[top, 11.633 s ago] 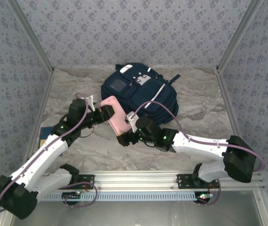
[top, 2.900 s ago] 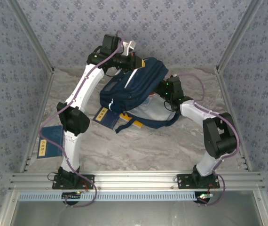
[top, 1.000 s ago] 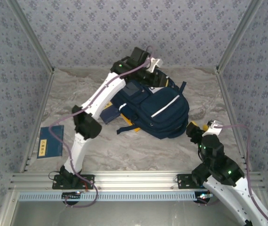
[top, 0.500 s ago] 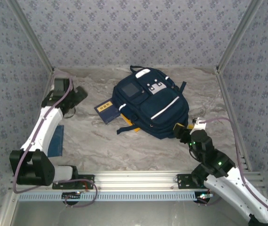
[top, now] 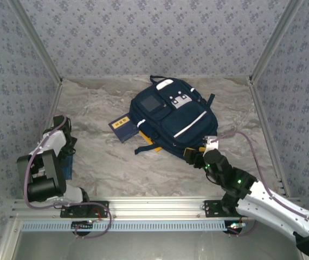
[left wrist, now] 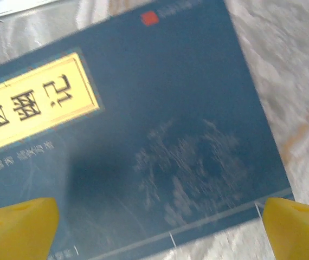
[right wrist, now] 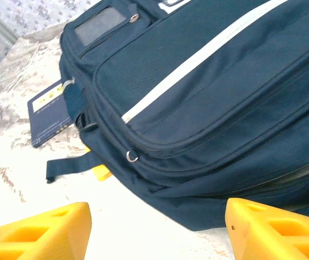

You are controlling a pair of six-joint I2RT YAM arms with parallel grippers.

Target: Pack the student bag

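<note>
The student bag lies flat, front up, toward the back of the surface. The left gripper has swung from it to the blue book at the left edge, jaws wide above it, likely the next item. The right gripper sits near the bag, jaws parted and empty.

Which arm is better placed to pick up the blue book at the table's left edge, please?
Left. The left gripper hangs open directly over that blue book, yellow fingertips flanking its cover; the right gripper, also open, sits far off at the student bag's near edge.
</note>
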